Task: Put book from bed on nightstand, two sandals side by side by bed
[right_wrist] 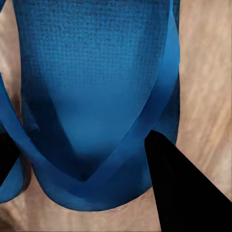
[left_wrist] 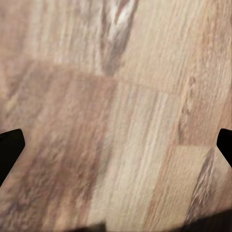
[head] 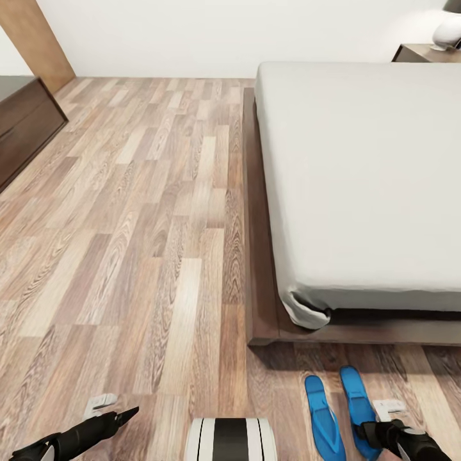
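Note:
Two bright blue sandals lie side by side on the wood floor just off the foot of the bed [head: 259,256]: the left sandal [head: 323,416] and the right sandal [head: 355,394]. My right gripper [head: 378,435] covers the near end of the right sandal. In the right wrist view that sandal [right_wrist: 96,72] and its V strap sit between the black fingers [right_wrist: 179,183], one at each edge, and the right gripper [right_wrist: 82,135] is open around it. My left gripper [head: 125,415] hangs open over bare floor [left_wrist: 118,133]. The off-white mattress [head: 365,173] is bare; the book is out of view.
A nightstand [head: 419,52] with a white lamp [head: 448,32] stands at the far right beside the bed's head. A long dark dresser [head: 25,121] lines the left wall. Wood-plank floor [head: 147,224] stretches between dresser and bed. My base [head: 230,438] shows at the bottom.

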### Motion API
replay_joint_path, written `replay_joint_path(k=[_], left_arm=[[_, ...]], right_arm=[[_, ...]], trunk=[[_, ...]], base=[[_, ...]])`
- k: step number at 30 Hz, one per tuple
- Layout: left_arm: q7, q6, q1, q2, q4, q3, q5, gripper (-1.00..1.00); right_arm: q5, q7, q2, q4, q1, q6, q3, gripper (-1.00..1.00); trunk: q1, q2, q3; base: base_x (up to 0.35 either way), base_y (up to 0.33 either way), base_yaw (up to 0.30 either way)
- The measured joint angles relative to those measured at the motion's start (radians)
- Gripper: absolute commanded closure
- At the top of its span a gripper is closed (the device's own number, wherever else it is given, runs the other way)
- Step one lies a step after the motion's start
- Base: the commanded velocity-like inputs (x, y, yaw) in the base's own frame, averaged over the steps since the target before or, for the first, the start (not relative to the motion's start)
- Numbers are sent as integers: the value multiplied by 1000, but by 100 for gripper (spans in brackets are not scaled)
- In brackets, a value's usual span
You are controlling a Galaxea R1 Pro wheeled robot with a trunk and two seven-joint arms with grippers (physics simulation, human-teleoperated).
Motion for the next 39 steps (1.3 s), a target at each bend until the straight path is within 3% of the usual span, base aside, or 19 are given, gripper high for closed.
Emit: replay_joint_path(k=[9, 39], left_arm=[[0, 2, 0, 0, 0, 0, 0, -100], [0, 2, 0, 0, 0, 0, 0, -100]], right_arm=[[-3, 0, 6, -13, 0, -11, -3, 100], [0, 0, 4, -11, 0, -12, -4, 100]], trunk=[[0, 0, 0], [14, -7, -116]], base=[[0, 0, 0], [0, 0, 0]])
